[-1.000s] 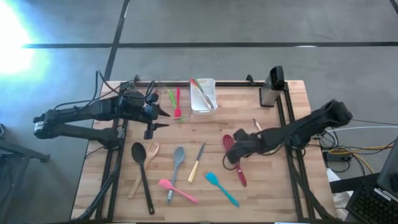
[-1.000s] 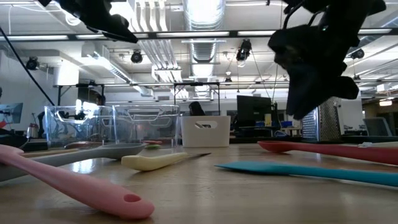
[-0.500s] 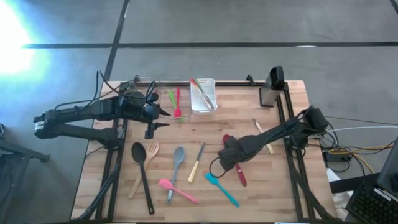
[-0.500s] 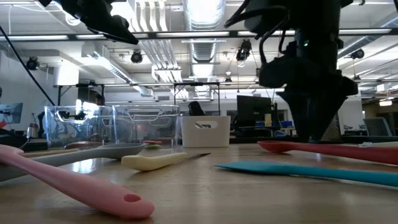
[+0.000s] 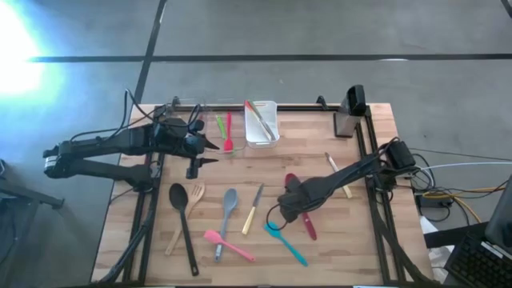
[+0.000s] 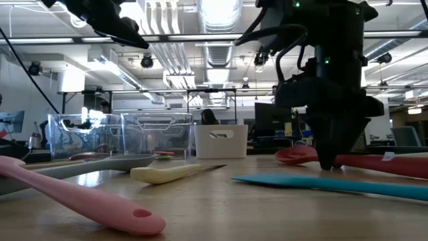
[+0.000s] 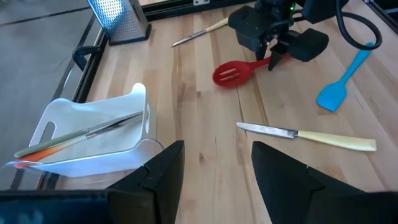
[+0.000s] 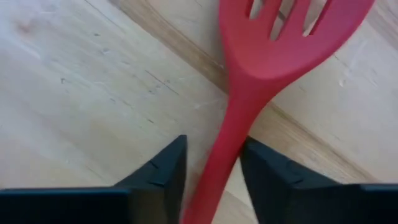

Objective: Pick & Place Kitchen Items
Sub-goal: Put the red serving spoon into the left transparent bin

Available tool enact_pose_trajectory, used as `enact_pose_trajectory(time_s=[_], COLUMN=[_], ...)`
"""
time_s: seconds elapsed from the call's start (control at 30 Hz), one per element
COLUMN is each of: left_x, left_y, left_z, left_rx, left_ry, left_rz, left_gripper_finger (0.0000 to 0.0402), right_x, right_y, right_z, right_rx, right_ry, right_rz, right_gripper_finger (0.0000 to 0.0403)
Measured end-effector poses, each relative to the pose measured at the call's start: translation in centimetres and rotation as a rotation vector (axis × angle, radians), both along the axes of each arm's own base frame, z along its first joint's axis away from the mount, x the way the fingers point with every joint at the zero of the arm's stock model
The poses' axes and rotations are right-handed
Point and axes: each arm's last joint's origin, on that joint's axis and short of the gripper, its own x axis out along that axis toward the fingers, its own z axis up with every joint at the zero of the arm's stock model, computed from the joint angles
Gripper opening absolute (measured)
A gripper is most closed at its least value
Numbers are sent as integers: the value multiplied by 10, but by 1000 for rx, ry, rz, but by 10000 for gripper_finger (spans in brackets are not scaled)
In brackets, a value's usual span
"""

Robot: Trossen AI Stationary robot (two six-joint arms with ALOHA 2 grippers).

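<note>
Table (image 5: 320,240): it holds all the things; the left arm is on its left side, the right arm on its right.
Bin (image 5: 262,132): at the far edge, in the middle; two thin tools lie inside it.
Grater (image 5: 346,124): at the far edge, right of the bin.
Slotted spatula (image 5: 293,182): right of the middle, with its handle between the fingers of the right gripper (image 5: 300,210).
Knife (image 5: 253,210): just left of the slotted spatula.
Small spatula (image 5: 286,242): in front of the right gripper, nearer the front edge.
Left gripper (image 5: 210,152): up above the table, left of the bin.
</note>
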Motion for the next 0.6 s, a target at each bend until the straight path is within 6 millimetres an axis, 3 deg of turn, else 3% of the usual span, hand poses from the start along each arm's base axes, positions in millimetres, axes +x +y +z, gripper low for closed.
enact_pose_trajectory(time_s=[0.13, 0.37, 0.43, 0.6], left_x=[1, 3, 3, 3], left_y=[0, 1, 1, 0], left_z=[-1, -2, -2, -2], left_rx=[-12, -56, -74, -119], left_ry=[6, 11, 9, 5], left_rz=[6, 32, 42, 55], left_gripper_finger=[190, 191, 190, 190], right_x=[-1, 3, 4, 7], right_y=[-1, -2, -3, -3], right_z=[3, 19, 31, 87], right_rx=[-22, -99, -148, -192], right_ry=[-17, -69, -113, -286], right_rz=[10, 115, 158, 325], right_gripper_finger=[40, 33, 33, 33])
